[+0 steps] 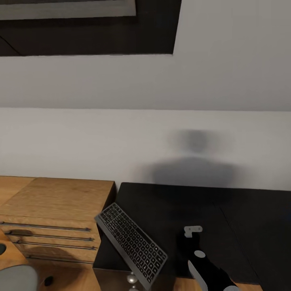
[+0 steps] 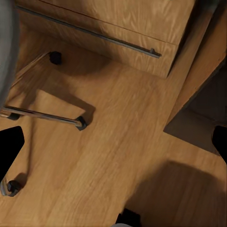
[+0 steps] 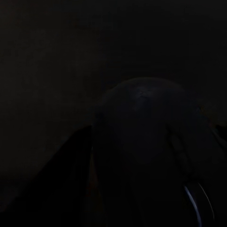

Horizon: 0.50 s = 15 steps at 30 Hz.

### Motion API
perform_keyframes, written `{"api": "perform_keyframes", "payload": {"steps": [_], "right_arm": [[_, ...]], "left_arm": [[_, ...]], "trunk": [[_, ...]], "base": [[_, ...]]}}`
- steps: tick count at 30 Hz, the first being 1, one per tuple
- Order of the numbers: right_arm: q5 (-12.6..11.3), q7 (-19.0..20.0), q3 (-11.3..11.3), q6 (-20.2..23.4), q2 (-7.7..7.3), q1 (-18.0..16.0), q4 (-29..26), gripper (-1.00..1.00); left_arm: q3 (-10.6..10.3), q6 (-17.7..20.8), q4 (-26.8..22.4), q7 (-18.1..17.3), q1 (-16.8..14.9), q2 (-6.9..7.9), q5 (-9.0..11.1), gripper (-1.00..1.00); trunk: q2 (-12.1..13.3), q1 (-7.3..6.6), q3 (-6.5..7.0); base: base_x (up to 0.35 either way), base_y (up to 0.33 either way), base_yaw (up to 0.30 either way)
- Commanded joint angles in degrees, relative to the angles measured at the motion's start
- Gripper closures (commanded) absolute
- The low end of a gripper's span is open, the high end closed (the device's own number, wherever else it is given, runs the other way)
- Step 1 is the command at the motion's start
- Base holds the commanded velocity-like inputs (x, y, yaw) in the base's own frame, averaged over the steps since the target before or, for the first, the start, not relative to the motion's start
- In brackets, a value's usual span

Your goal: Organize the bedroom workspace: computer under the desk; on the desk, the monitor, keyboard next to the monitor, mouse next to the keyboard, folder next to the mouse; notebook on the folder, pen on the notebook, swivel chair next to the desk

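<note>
Keyboard (image 1: 131, 245): tilted, leaning on the desk (image 1: 226, 226) edge.
Mouse (image 3: 151, 151): very dark, close to right gripper.
Right gripper (image 1: 190, 238): over desk, state unclear.
Left gripper: state unclear.

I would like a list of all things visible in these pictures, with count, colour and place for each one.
keyboard: one, dark grey, tilted, overhanging the desk's front left corner.
desk: one, black, against the wall.
mouse: one, dark, close before the right wrist camera.
drawer unit: one, light wood with metal bar handles, left of the desk.
swivel chair: one, grey seat, metal legs with black casters, on the wooden floor.
wall: white.
right gripper: over the desk.
</note>
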Motion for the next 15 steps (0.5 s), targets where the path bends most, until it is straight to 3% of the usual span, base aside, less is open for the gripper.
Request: {"api": "perform_keyframes", "payload": {"steps": [1, 6, 12, 15], "right_arm": [[-0.67, -0.31, 0.43, -0.3, -0.04, -0.1, 0.07, 1.0], [-0.73, 1.17, 0.37, -0.31, -0.04, -0.13, 0.16, 1.0], [-1.03, 6.05, 0.26, -0.31, -0.1, -0.11, 0.16, 1.0], [-1.21, 6.32, 0.26, -0.32, -0.06, -0.11, -0.1, 1.0]], "left_arm": [[-0.08, -0.19, 0.02, 0.12, -0.03, 0.01, 0.36, -1.0], [-0.04, -0.13, -0.04, 0.3, -0.03, 0.03, 0.44, -1.0], [0.36, 0.04, -2.28, 0.41, -0.03, 0.06, 0.74, -1.0], [0.46, 0.11, -3.01, 0.44, -0.03, 0.11, 0.78, -1.0]], "trunk": [[-0.07, 0.04, -0.09], [-0.07, 0.04, -0.09], [-0.07, 0.04, -0.09], [-1.27, 0.7, -0.63]], "base": [[0.246, 0.111, 0.0], [0.093, 0.044, 0.0], [0.013, 0.006, 0.0], [0.0, 0.0, 0.0]]}}
